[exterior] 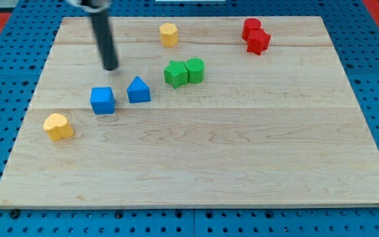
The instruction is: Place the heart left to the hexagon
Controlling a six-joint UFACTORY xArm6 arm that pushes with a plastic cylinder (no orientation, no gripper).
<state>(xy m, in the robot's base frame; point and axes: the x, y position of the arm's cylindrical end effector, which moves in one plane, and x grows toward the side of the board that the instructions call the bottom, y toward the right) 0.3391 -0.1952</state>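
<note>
A yellow heart (58, 126) lies near the board's left edge, at the view's lower left. A yellow hexagon (169, 34) sits near the board's top edge, left of centre. My tip (111, 67) rests on the board between them, above the blue cube (102, 100) and left of the blue triangular block (138, 90). The tip touches no block. The heart is well below and to the left of the hexagon.
A green star (174, 74) and a green rounded block (195, 70) touch each other near the board's centre top. Two red blocks (255, 35) sit together at the upper right. The wooden board (242, 151) lies on a blue pegboard surface.
</note>
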